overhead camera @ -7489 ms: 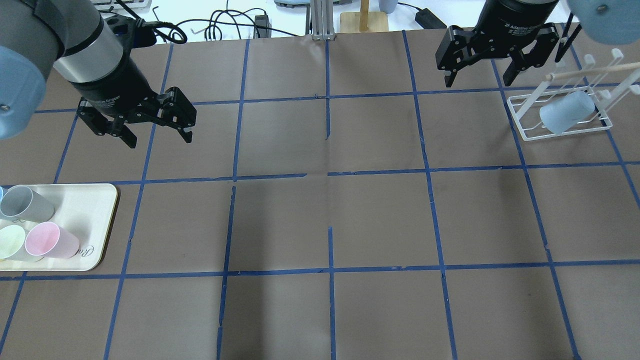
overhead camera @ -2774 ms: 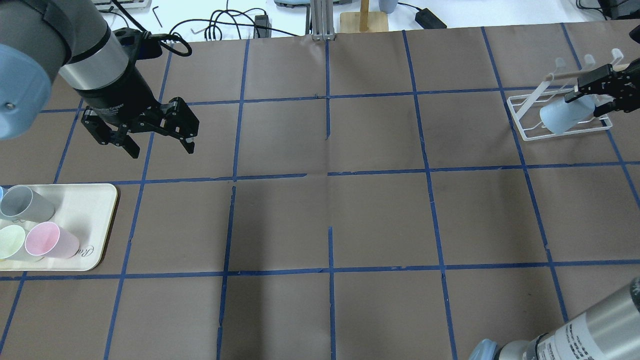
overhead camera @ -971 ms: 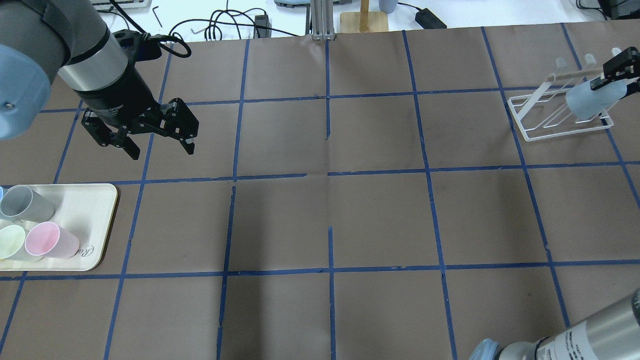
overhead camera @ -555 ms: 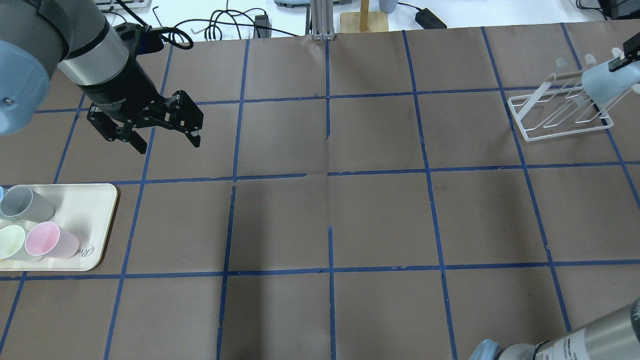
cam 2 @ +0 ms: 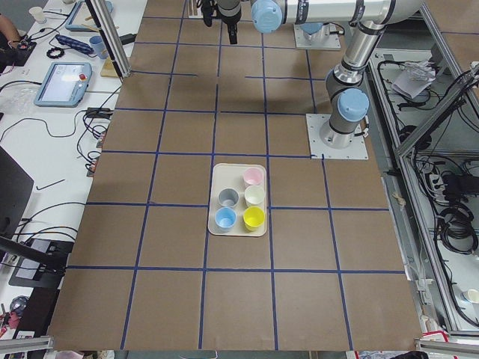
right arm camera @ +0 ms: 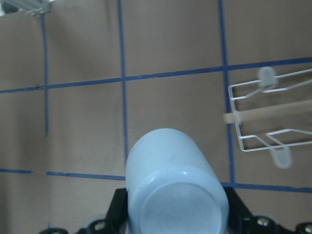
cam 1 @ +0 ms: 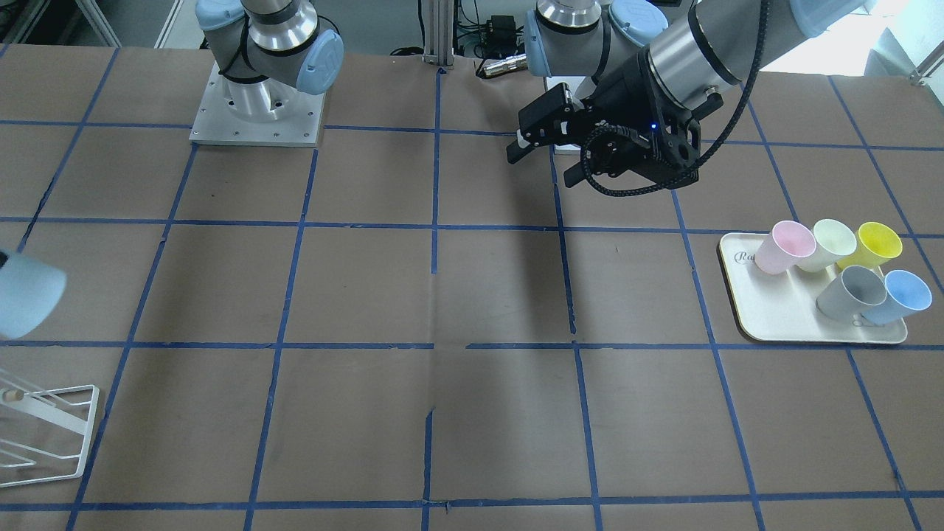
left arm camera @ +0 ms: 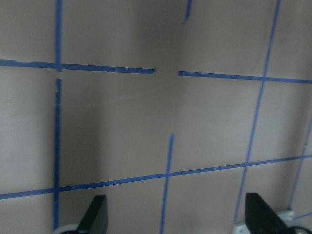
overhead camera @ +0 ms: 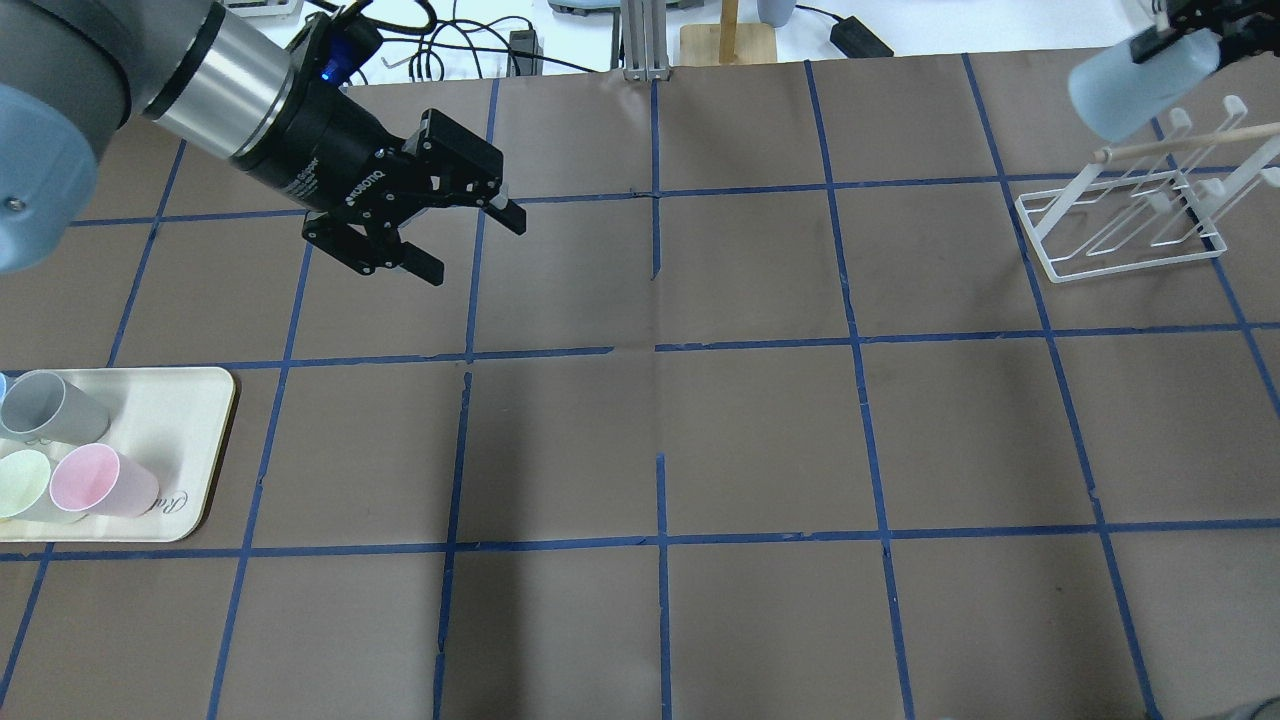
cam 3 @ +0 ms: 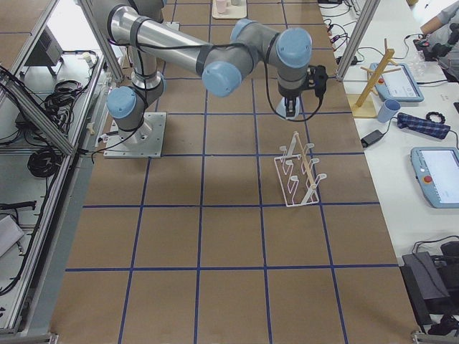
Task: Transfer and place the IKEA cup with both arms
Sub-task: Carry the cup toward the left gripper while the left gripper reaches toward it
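My right gripper (overhead camera: 1190,30) is shut on the light-blue IKEA cup (overhead camera: 1140,80) and holds it in the air above and behind the white wire rack (overhead camera: 1120,225). In the right wrist view the cup (right arm camera: 175,185) sits between the fingers, base toward the camera. It shows at the left edge of the front view (cam 1: 26,302). My left gripper (overhead camera: 470,245) is open and empty, above the table right of centre in the front view (cam 1: 543,168). Its wrist view shows only bare table between the open fingers (left arm camera: 95,217).
A cream tray (overhead camera: 180,420) at the left edge holds a grey cup (overhead camera: 50,405), a pink cup (overhead camera: 100,480), a second blue cup (cam 1: 900,295) and others. The rack (cam 1: 44,435) holds no cup. Cables and a wooden stand lie beyond the far edge.
My right gripper closed on the cup, lifted it off the rack and carried it up and back. My left gripper moved right toward the table's middle and turned.
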Available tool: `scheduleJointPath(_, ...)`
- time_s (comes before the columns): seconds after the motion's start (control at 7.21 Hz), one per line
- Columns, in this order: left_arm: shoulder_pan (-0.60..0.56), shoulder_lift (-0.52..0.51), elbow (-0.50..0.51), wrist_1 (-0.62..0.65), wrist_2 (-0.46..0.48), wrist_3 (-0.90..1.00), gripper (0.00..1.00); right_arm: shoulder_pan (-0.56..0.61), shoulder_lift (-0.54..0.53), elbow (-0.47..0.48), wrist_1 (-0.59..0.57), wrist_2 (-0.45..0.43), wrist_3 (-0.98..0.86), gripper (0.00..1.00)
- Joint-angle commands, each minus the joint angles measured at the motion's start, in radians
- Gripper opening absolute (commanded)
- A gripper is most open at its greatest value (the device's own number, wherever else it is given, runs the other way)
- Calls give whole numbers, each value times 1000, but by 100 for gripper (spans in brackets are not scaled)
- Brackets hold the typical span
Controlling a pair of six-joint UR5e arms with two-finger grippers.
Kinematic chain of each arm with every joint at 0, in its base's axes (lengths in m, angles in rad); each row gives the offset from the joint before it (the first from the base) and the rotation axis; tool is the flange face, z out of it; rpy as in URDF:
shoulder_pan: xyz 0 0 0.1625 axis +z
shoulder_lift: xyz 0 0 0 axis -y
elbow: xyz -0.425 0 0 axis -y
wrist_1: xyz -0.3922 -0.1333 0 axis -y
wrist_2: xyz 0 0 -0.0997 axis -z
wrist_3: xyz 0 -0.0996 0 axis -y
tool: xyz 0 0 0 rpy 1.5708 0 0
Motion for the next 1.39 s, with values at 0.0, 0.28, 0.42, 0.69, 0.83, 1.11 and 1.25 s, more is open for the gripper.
scheduleJointPath(0.0, 38, 2, -70, -6, -304, 0, 100, 138, -50, 4, 104, 210, 13, 50)
scheduleJointPath(0.28, 43, 14, -182, 12, -533, 30, 100, 246, -30, 32, 105, 390, -43, 51)
scheduleJointPath(0.42, 55, 13, -193, 14, -636, 32, 100, 248, -42, 87, 100, 458, -120, 51)
scheduleJointPath(0.69, 108, 4, -198, 15, -677, 56, 100, 251, -80, 173, 100, 583, -165, 53)
scheduleJointPath(0.83, 131, -10, -200, 21, -757, 73, 100, 258, -86, 222, 105, 608, -179, 56)
scheduleJointPath(1.11, 115, -7, -198, 29, -876, 74, 100, 338, -119, 259, 99, 616, -95, 61)
scheduleJointPath(1.25, 112, -8, -200, 29, -925, 75, 100, 352, -120, 254, 96, 617, -59, 61)
